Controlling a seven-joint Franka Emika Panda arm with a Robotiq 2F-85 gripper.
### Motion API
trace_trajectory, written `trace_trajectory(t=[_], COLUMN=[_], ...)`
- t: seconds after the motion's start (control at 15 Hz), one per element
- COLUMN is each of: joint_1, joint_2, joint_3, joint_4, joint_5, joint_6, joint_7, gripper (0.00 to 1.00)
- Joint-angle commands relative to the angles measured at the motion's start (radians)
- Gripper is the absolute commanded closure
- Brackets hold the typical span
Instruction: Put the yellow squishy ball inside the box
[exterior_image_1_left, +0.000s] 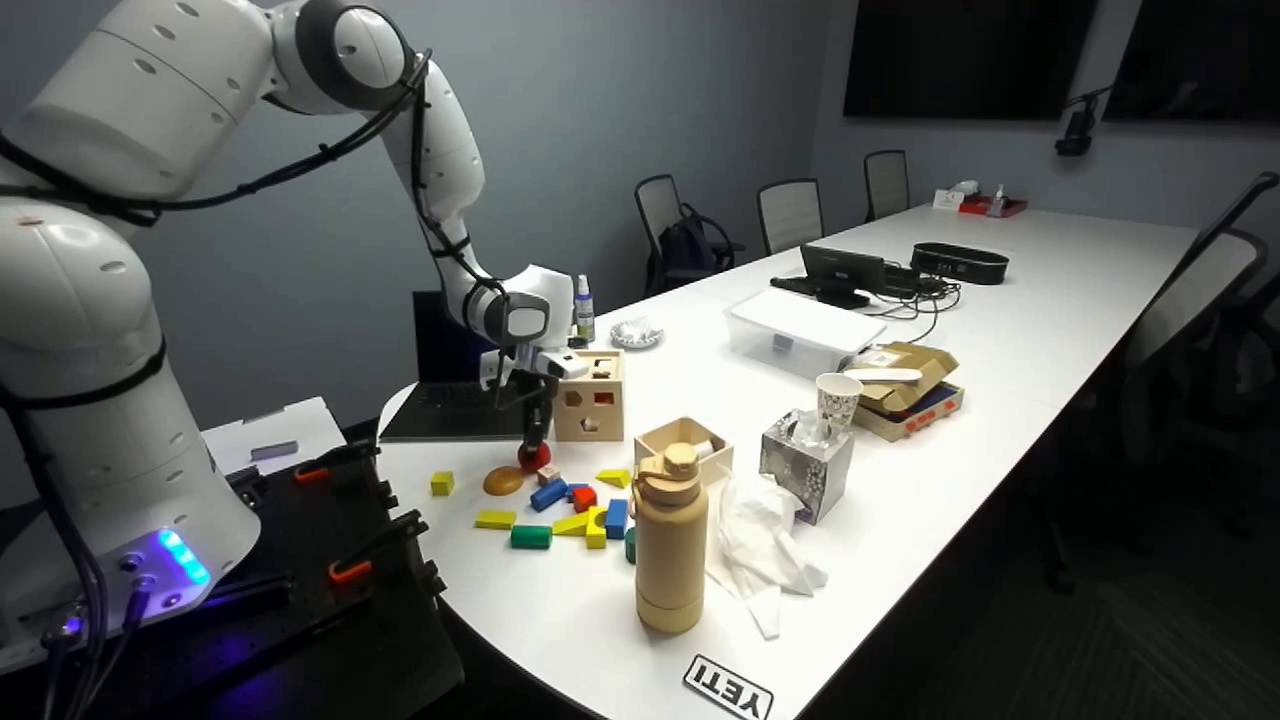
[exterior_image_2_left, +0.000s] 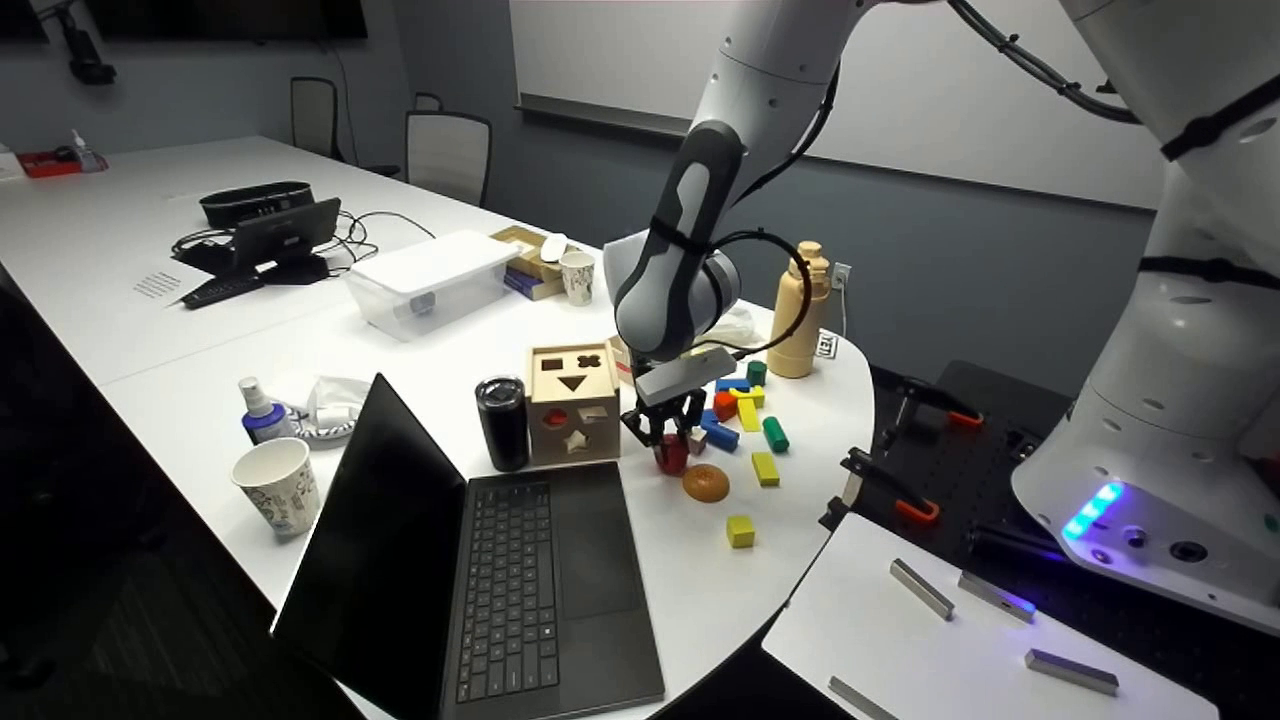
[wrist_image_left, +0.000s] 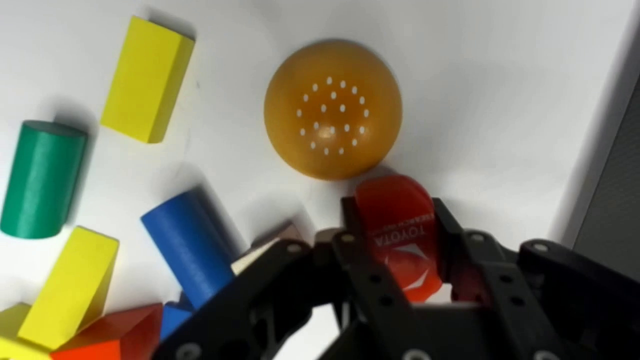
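The pincer (wrist_image_left: 396, 212) grips a red ball (wrist_image_left: 397, 227), squeezed from both sides, low at the desk (exterior_image_1_left: 560, 600) and just beside an orange dome (wrist_image_left: 332, 110) with white dots. In both exterior views the wooden box (exterior_image_2_left: 573, 401) stands upright on the desk near the pincer, the ball outside it.

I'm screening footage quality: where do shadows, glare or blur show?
Wrist view: shadows beside the green cylinder, a glint on the orange dome, the gripper looking slightly blurred toward the bottom; both exterior views: blue lights glowing on the robot base.
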Motion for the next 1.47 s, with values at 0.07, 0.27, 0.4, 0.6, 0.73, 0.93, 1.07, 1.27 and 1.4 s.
trace_trajectory(t=[0.07,0.27,0.4,0.6,0.73,0.93,1.07,1.27,1.4], joint_1=[0.100,0.153,0.169,0.171,0.154,0.091,0.027,-0.085,-0.173], joint_2=[-0.159,-0.279,-0.349,-0.398,-0.405,-0.381,-0.354,-0.302,-0.257], joint_3=[-0.077,-0.154,-0.214,-0.309,-0.355,-0.353,-0.304,-0.202,-0.113], joint_4=[-0.149,-0.255,-0.301,-0.305,-0.275,-0.201,-0.141,-0.049,0.017], joint_5=[-0.037,-0.096,-0.165,-0.280,-0.316,-0.298,-0.265,-0.206,-0.155], joint_6=[0.047,0.118,0.191,0.318,0.358,0.373,0.362,0.359,0.346], joint_7=[0.118,0.192,0.207,0.184,0.163,0.094,0.036,-0.061,-0.131], gripper=[0.89,0.89,0.89,0.89,0.89,0.89,0.89,0.89,0.89])
